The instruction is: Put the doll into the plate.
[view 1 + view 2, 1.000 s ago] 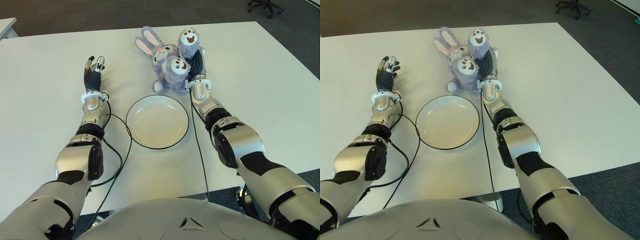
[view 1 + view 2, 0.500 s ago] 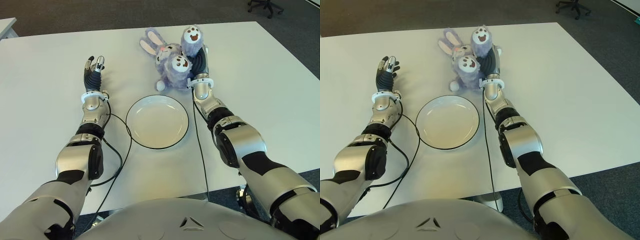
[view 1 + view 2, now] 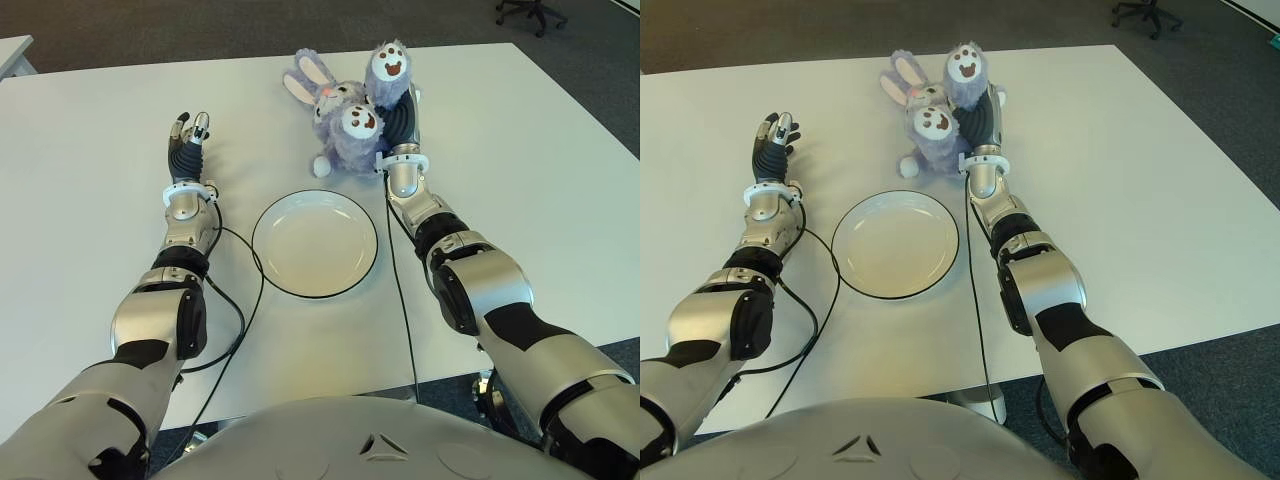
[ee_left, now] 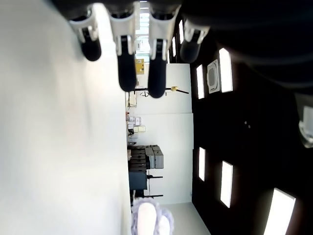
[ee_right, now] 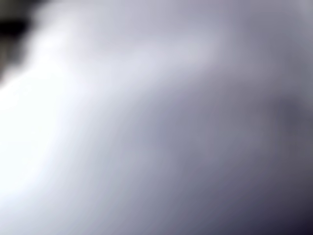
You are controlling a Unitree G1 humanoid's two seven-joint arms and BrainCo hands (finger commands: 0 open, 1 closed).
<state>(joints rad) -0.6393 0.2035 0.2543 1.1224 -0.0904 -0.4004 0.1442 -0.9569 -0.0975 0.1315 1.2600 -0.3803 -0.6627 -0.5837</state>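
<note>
Right hand at purple bunny doll, plate empty
Doll (image 3: pixel 345 115) sits at the far side of the white tabletop (image 3: pixel 80 230), beyond the plate (image 3: pixel 314 243) and apart from it; right hand (image 3: pixel 400 125) is pressed against the doll's right side, mostly hidden by plush, so grip cannot be told; right wrist view is only a purple blur. Left hand (image 3: pixel 186 140) shows left of the plate, fingers (image 4: pixel 126 58) straight and released, holding nothing
</note>
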